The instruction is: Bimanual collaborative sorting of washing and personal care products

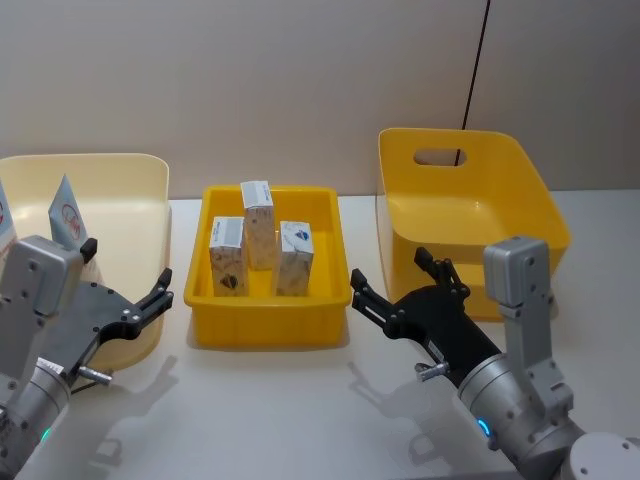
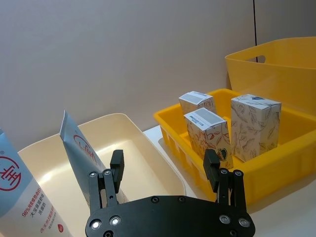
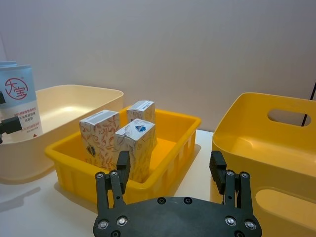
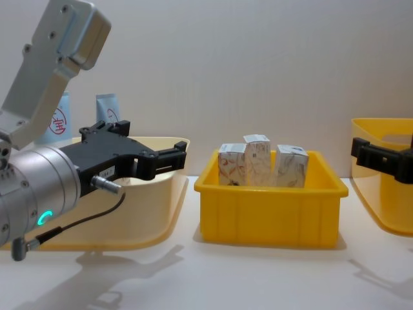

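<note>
At frame centre, three small white cardboard cartons with a leaf print [image 1: 258, 235], upright and close together: two in front, one behind and between them. All three inside a shallow yellow plastic tray [image 1: 268, 326].

At upper left, two tall white squeeze tubes with light-blue crimped tops and a red round logo [image 1: 66, 212], standing inside a cream plastic bin [image 1: 148, 162], just left of the tray.

At upper right, a deep yellow plastic bin with a handle slot [image 1: 520, 190], right of the tray.

Under all three containers, a white desk [image 1: 270, 410].

At lower left, the left gripper [image 1: 125, 272], by the cream bin's near right corner; fingers spread wide, grasping nothing.

At lower right, the right gripper [image 1: 398, 280], above the desk between tray and deep bin, aimed toward the tray; fingers likewise spread and empty.
</note>
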`<state>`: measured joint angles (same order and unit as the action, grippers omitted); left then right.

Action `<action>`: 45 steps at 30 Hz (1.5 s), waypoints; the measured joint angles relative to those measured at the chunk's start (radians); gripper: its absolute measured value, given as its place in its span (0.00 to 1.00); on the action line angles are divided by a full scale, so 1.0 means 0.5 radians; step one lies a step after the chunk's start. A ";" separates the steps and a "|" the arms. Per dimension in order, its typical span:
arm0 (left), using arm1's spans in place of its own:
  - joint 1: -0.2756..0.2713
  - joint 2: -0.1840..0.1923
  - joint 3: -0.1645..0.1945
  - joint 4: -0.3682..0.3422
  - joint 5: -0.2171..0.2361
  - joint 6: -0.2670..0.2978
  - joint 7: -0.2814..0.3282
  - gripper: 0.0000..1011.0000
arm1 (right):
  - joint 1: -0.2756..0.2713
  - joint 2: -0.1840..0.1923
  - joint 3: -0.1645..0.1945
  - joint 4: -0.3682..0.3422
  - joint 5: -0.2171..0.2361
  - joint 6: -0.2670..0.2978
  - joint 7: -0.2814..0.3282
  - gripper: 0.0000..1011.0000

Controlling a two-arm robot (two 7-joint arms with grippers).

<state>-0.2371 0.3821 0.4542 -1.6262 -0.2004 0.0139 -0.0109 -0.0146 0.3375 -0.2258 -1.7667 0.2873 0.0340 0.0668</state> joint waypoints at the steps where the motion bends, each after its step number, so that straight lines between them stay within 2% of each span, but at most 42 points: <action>1: 0.000 0.000 0.000 0.000 0.000 0.000 0.000 0.99 | 0.000 0.000 0.000 0.000 0.000 0.000 0.000 0.99; 45: 0.000 0.000 0.000 0.000 0.000 0.000 0.000 0.99 | 0.000 0.000 0.000 0.000 0.000 0.000 0.000 0.99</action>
<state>-0.2371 0.3821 0.4543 -1.6262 -0.2004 0.0139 -0.0109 -0.0146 0.3375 -0.2258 -1.7667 0.2874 0.0341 0.0668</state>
